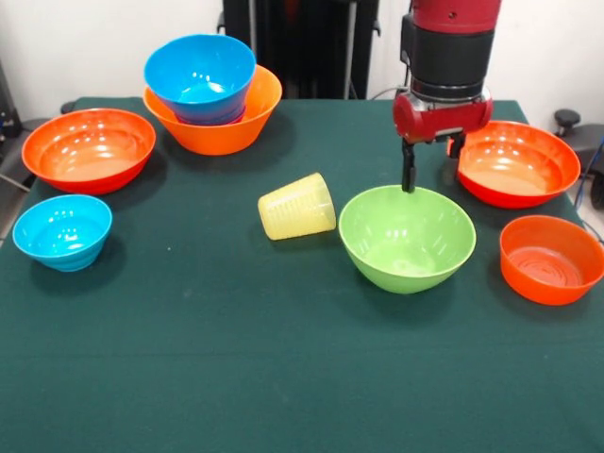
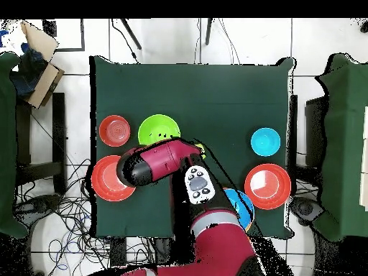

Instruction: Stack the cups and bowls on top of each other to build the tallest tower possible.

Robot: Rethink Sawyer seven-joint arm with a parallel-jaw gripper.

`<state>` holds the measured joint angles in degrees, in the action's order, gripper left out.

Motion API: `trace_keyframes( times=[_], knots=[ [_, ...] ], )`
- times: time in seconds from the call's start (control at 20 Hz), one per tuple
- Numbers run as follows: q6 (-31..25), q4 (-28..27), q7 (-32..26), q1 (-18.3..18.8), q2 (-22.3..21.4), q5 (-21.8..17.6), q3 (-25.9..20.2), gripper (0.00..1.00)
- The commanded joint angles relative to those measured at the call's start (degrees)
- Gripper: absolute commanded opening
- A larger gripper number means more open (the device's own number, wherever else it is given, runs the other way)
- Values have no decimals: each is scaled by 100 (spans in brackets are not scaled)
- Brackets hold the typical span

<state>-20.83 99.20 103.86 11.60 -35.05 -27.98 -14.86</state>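
From where I stand the job looks barely begun. The biggest thing on the green table (image 1: 283, 377) is the tower (image 1: 213, 94) at the far side, and it is only a large light-orange bowl (image 1: 222, 127) with a pink-red bowl and a blue bowl (image 1: 200, 75) nested in it. Everything else sits loose: a wide red-orange bowl (image 1: 89, 149) on one side, another red-orange bowl (image 1: 517, 162) on the other, the lime green bowl (image 1: 407, 237) near the middle, then a smaller orange bowl (image 1: 551, 259) and a small cyan bowl (image 1: 62, 231), all apart from one another. Smallest is the pale-yellow cup (image 1: 297, 206), tipped on its side just beside the lime bowl. The gripper (image 1: 429, 165) hangs over the far rim of the lime bowl, one finger reaching down to the rim, holding nothing; its jaws are spread wide. Five bowls and the cup are left to go on.
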Motion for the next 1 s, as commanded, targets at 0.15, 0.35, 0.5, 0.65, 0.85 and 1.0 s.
trace_keyframes(
  times=[0.15,0.35,0.5,0.65,0.85,1.0],
  knots=[
    [286,-609,17,-173,717,-433,-146,100],
    [302,-833,-6,-217,885,-442,-131,100],
    [224,-850,-15,-230,877,-408,-113,0],
    [167,-862,-28,-224,876,-380,-125,0],
    [185,-833,19,-260,796,-377,-80,0],
    [151,-747,30,-264,711,-358,-78,0]
  ],
)
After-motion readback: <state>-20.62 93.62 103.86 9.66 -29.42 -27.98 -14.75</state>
